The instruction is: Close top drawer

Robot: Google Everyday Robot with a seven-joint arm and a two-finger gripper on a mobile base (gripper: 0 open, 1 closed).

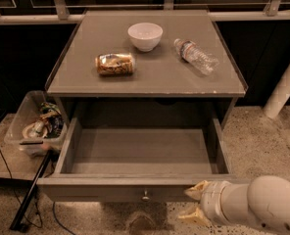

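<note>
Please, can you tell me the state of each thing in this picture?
top drawer: pulled out, empty.
bowl: upright, on the cabinet top.
can: lying on its side.
water bottle: lying on its side.
gripper: fingers open, at the drawer front, right of the knob.
plastic bin: holding clutter.

The table (150, 82) is taken as landmark. On its top, a bowl (145, 35) is set toward the back, near the middle. A can (115, 63) is laid on its side left of centre, and a bottle (195, 56) on its side toward the back right. The top drawer (140, 151) is drawn out from under the top toward the front. A bin (18, 126) is placed on the floor at the table's left. The pincer (190, 204) is held low at the table's front right, just before the drawer front's right end, fingers spread apart; whether the front is touched cannot be told.
</note>
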